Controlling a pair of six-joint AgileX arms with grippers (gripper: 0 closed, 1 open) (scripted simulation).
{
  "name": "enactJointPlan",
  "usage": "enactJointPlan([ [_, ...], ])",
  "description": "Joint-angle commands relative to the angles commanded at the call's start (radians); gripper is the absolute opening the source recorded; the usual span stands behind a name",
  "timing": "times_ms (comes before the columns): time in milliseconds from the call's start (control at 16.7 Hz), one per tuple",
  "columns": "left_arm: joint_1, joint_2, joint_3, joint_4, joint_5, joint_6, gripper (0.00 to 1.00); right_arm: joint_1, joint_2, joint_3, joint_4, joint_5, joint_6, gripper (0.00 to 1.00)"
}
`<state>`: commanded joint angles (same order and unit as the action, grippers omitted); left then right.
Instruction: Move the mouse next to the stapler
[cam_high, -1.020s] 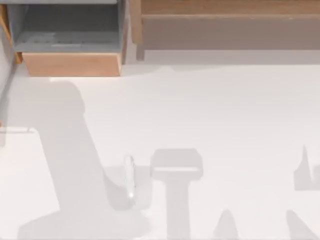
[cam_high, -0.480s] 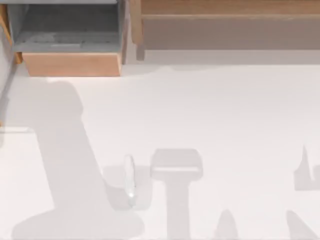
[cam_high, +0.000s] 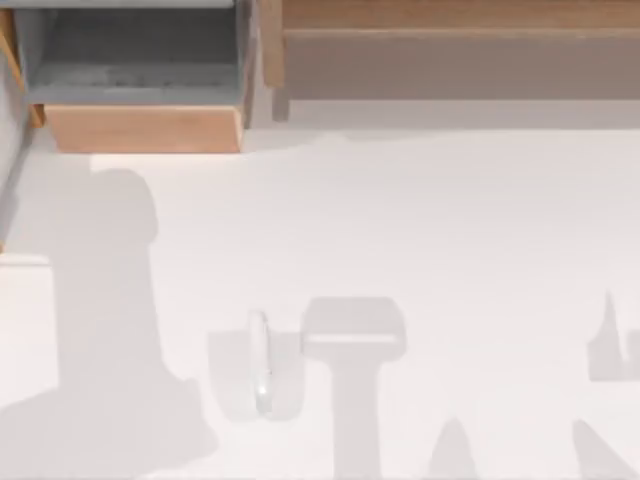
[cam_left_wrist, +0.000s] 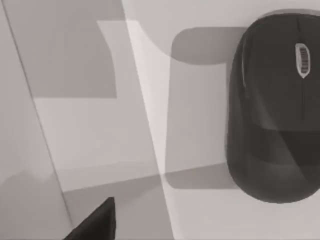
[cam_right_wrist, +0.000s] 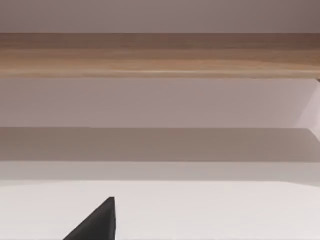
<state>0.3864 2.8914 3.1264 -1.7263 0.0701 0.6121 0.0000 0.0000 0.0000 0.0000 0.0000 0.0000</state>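
Note:
A black mouse (cam_left_wrist: 275, 110) with a pale scroll wheel lies on the white table (cam_left_wrist: 125, 135) in the left wrist view. A dark corner of my left gripper (cam_left_wrist: 95, 222) stands apart from it, over bare table. In the top view a thin glassy sliver (cam_high: 260, 360) sits inside a soft shadow left of the middle, near the front edge. The stapler is out of view. A dark corner of my right gripper (cam_right_wrist: 95, 222) hangs over white table, facing a wooden rail (cam_right_wrist: 160, 55).
An open grey box with a wooden front (cam_high: 140, 128) stands at the back left. A long wooden shelf (cam_high: 450, 50) runs along the back right. Broad grey shadows lie across the table's left side and front (cam_high: 100, 330).
The large shadow on the table's left has slid further left and lower. The glassy sliver and the other shadows have stayed in place.

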Motion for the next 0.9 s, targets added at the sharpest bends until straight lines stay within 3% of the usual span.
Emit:
enactJointPlan([
  [240,-0.004,0.06,0.119,-0.056,0.0,-0.003,1.0,0.0,0.0,0.0,0.0,0.0,0.0,1.0],
  [900,-0.053,0.181,0.196,-0.01,-0.002,-0.054,1.0,0.0,0.0,0.0,0.0,0.0,0.0,1.0],
])
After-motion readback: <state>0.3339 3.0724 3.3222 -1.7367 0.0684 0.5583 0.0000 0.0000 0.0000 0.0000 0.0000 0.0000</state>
